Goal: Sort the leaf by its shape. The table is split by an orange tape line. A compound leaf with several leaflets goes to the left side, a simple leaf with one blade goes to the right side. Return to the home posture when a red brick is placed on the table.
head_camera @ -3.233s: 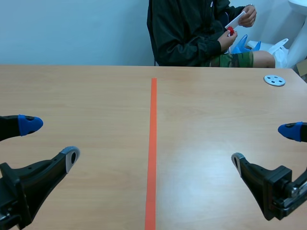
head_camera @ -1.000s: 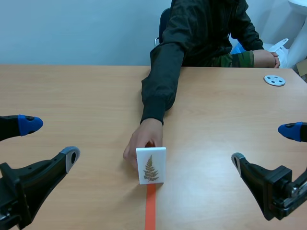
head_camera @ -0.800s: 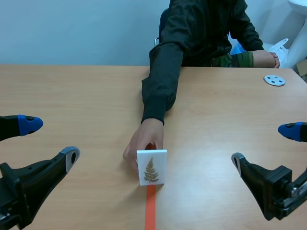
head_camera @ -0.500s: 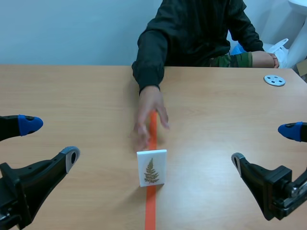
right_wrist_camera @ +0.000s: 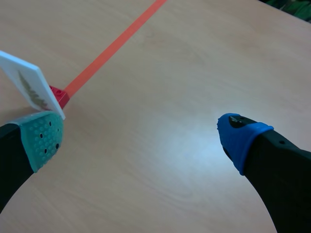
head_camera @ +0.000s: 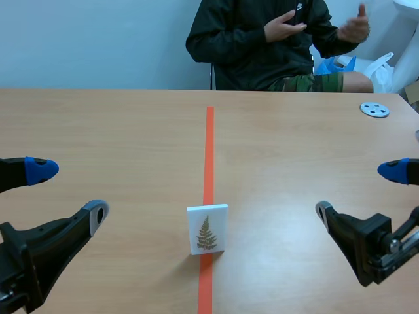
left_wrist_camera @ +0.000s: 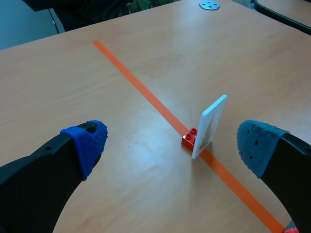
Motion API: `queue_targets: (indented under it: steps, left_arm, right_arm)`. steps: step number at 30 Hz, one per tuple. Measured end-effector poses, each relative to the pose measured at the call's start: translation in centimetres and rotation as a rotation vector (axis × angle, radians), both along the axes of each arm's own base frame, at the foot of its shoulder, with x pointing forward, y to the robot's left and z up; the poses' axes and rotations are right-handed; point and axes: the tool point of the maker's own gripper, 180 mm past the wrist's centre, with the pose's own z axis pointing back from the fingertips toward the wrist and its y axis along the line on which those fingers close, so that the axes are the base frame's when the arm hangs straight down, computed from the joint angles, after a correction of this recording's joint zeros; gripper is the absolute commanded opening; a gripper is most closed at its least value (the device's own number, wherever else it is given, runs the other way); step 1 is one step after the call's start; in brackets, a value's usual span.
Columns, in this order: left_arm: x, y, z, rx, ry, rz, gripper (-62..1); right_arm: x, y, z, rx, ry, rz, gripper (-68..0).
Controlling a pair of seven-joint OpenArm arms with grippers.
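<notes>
Light wood-grain table (head_camera: 118,131) surface is divided by an orange tape line (head_camera: 209,150) that runs away from the robot along the middle. A white card (head_camera: 207,229) is stood upright on this line, toward its near end, and is carried at its foot by a small red studded base (left_wrist_camera: 190,140), which is seen behind the card in both wrist views. A fern-like leaf (head_camera: 205,233) with many small leaflets along one central stem is printed on the face that is turned toward the robot. The card is located between the two grippers and is touched by neither. The left gripper (head_camera: 68,192) is held low over the left half of the table with its fingers spread wide apart and nothing between them. The right gripper (head_camera: 360,193) is held likewise over the right half, fingers also spread wide and unloaded. A grey perforated disc (head_camera: 374,109) is laid near the far right edge. A person (head_camera: 262,46) in a dark jacket is seated across the table, with both hands (head_camera: 283,26) raised clear of it.
</notes>
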Motion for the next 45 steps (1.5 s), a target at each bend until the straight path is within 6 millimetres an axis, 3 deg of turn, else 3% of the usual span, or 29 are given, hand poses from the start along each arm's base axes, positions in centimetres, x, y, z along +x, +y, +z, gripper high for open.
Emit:
queue_targets:
  steps: [3,13,24,31,38,45]
  left_arm:
    - [0.0,0.0,0.0,0.000,0.000,0.000,-3.7]
    - [0.0,0.0,0.0,0.004,0.000,-0.001,-3.7]
    - [0.0,0.0,0.0,0.004,0.000,-0.001,-3.7]
    - [0.0,0.0,0.0,0.004,-0.001,0.001,-3.7]
    - [0.0,0.0,0.0,0.004,-0.001,0.001,-3.7]
    - [0.0,0.0,0.0,0.004,-0.001,0.001,-3.7]
  right_arm:
    - [0.7,0.6,0.1,0.011,-0.013,0.017,0.4]
    - [-0.4,5.3,-5.5,0.036,0.146,0.180,0.4]
    - [0.5,10.1,-9.5,-0.012,0.139,0.368,0.4]
    - [1.7,12.7,-11.7,-0.018,0.148,0.416,0.4]
    - [2.3,15.6,-12.3,0.009,0.144,0.460,-0.1]
    - [2.3,16.3,-12.2,0.002,0.130,0.483,-27.5]
